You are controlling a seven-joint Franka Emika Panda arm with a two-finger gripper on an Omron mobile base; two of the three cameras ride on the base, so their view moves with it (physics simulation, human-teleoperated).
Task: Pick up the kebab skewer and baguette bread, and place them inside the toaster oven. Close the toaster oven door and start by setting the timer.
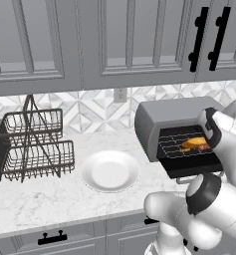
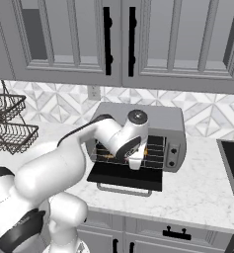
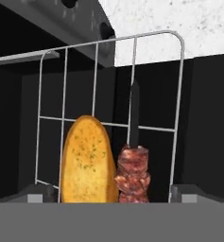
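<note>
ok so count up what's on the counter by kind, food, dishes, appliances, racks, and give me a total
Food: 2, the baguette bread and the kebab skewer, both on the rack inside the toaster oven
Dishes: 1, the white plate
Appliances: 3, the toaster oven, the dark grey box at the far left and the black-topped unit at the far right
Racks: 1, the wire dish rack
Total: 7

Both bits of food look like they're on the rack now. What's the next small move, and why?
Probably draw the gripper straight back out of the toaster oven. The baguette and skewer lie side by side on the rack, the fingers stand wide on either side of them, gripping neither, and the door hangs open below, waiting to be shut.
</note>
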